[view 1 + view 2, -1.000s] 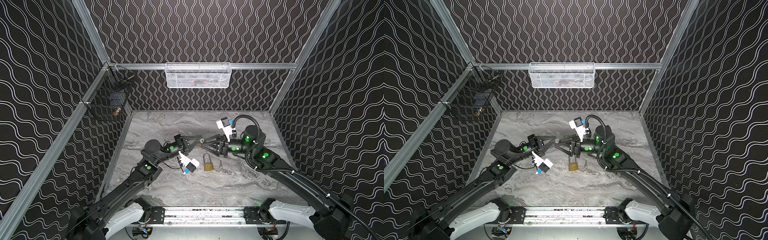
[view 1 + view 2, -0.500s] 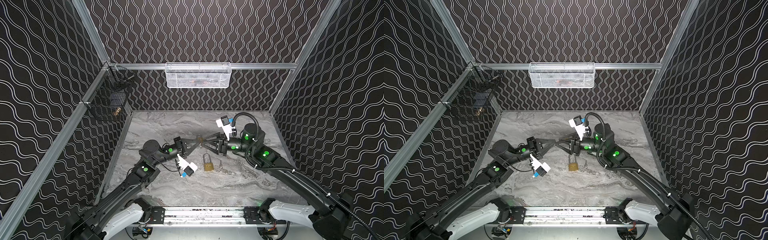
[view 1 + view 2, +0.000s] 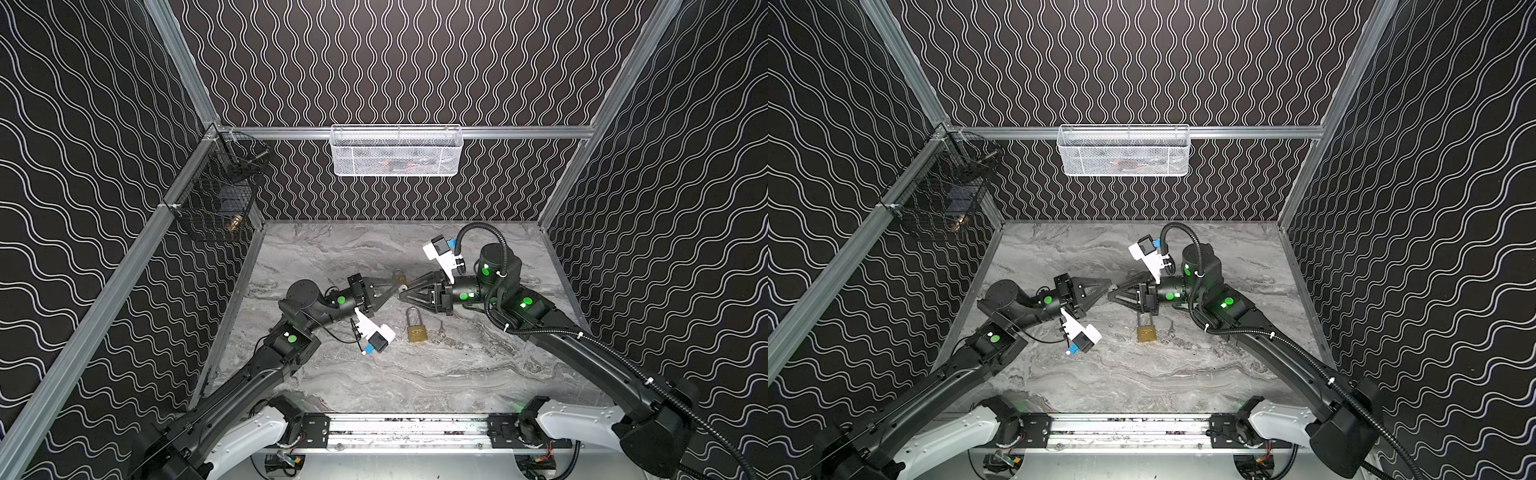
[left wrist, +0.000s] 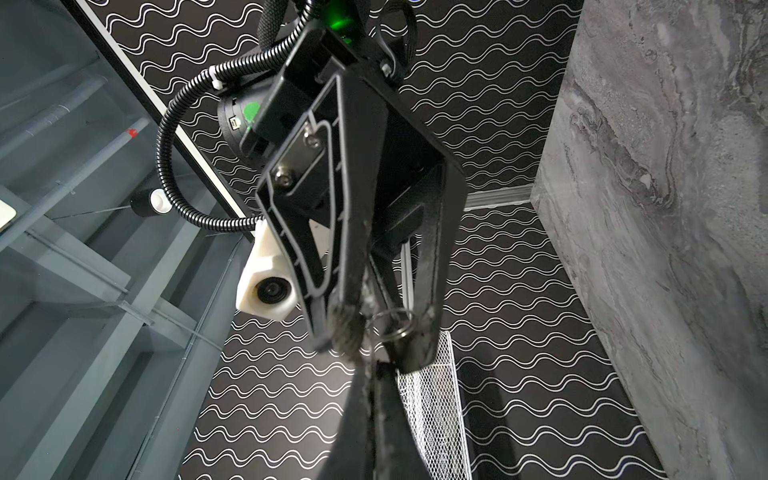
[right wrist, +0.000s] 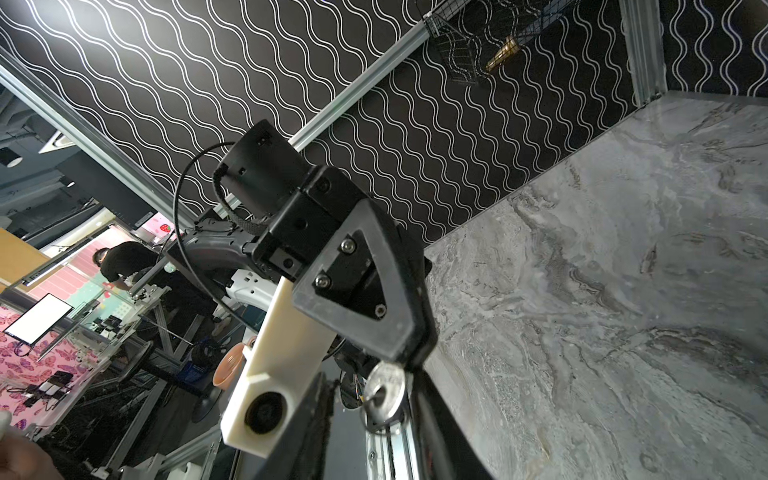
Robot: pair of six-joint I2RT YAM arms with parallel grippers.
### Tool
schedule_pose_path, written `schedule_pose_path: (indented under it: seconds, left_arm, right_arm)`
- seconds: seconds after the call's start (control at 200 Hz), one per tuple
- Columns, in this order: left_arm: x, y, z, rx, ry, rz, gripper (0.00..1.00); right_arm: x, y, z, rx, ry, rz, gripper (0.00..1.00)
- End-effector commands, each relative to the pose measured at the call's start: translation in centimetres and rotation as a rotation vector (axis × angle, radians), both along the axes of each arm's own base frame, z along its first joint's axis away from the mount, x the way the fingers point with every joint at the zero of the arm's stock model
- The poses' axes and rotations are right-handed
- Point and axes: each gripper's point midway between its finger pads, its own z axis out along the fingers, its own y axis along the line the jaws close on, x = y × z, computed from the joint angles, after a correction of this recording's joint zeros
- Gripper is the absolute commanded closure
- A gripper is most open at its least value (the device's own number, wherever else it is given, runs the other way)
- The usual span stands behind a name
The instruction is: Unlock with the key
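Note:
A brass padlock [image 3: 417, 329] [image 3: 1147, 331] lies flat on the marble table, shackle pointing away from the front edge. Above and behind it the two grippers meet tip to tip. My left gripper [image 3: 396, 286] [image 4: 374, 368] is shut on the key's blade. The key [image 5: 384, 388] shows its round silver head, and its ring [image 4: 392, 326] hangs there. My right gripper [image 3: 405, 291] [image 5: 368, 380] has one finger on each side of that head. The jaws are narrow but still open, with a gap on one side.
A white mesh basket [image 3: 395, 150] hangs on the back rail and a black wire basket [image 3: 220, 199] on the left wall. A small metal piece [image 3: 441, 331] lies just right of the padlock. The patterned walls stand close on three sides.
The grippers have come together above the padlock. My right gripper's jaws have narrowed around the key's head. The left gripper stays shut on the key.

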Motion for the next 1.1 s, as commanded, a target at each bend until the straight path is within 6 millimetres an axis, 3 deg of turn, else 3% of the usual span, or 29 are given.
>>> schedule_pose_path:
  seconds: [0.0, 0.35, 0.45, 0.601, 0.681, 0.711, 0.716, 0.721, 0.726, 0.736, 0.751, 0.941, 1.096]
  left_arm:
    - [0.0, 0.0, 0.7, -0.017, -0.032, 0.001, 1.00]
    - [-0.3, 0.0, 0.7, -0.019, -0.028, -0.016, 1.00]
    - [-0.3, 0.0, 0.6, -0.020, -0.028, -0.014, 1.00]
    - [-0.5, 0.0, 0.9, -0.036, -0.025, -0.024, 1.00]
    - [-0.5, 0.0, 1.0, -0.045, -0.017, -0.026, 0.81]
    - [-0.4, 0.0, 1.0, -0.049, -0.012, -0.025, 0.66]
    - [-0.4, 0.0, 1.0, -0.050, -0.012, -0.025, 0.63]
    - [-0.4, 0.0, 1.0, -0.050, -0.009, -0.024, 0.52]
    - [-0.4, 0.0, 1.0, -0.052, -0.009, -0.024, 0.31]
    - [-0.4, 0.0, 1.0, -0.051, -0.006, -0.025, 0.10]
    - [-0.4, 0.0, 0.9, -0.051, -0.003, -0.026, 0.02]
    - [-0.1, 0.4, 0.6, -0.076, 0.051, 0.004, 0.01]
    - [0.8, 1.9, -1.2, -0.107, 0.186, 0.106, 0.01]
  right_arm:
    - [-0.4, 0.0, 0.2, 0.001, -0.005, 0.022, 0.73]
    - [0.5, 0.2, 0.7, 0.017, -0.010, -0.018, 0.89]
    - [0.6, 0.4, 0.7, 0.009, -0.005, -0.011, 1.00]
    - [0.6, 0.4, 0.5, 0.007, 0.004, -0.009, 1.00]
    - [0.6, 0.4, 0.3, 0.006, 0.003, -0.008, 1.00]
    - [0.6, 0.4, 0.3, 0.007, 0.005, -0.007, 1.00]
    - [0.6, 0.4, 0.2, 0.007, 0.005, -0.007, 1.00]
    - [0.6, 0.4, 0.2, 0.007, 0.005, -0.007, 1.00]
    - [0.5, 0.4, 0.3, 0.008, 0.005, -0.006, 1.00]
    - [0.5, 0.4, 0.3, 0.008, 0.005, -0.006, 1.00]
    - [0.6, 0.4, 0.2, 0.009, 0.006, -0.007, 1.00]
    - [1.7, -0.2, 0.2, 0.008, -0.043, -0.087, 1.00]
    - [4.2, -1.7, 0.4, 0.024, -0.121, -0.239, 1.00]
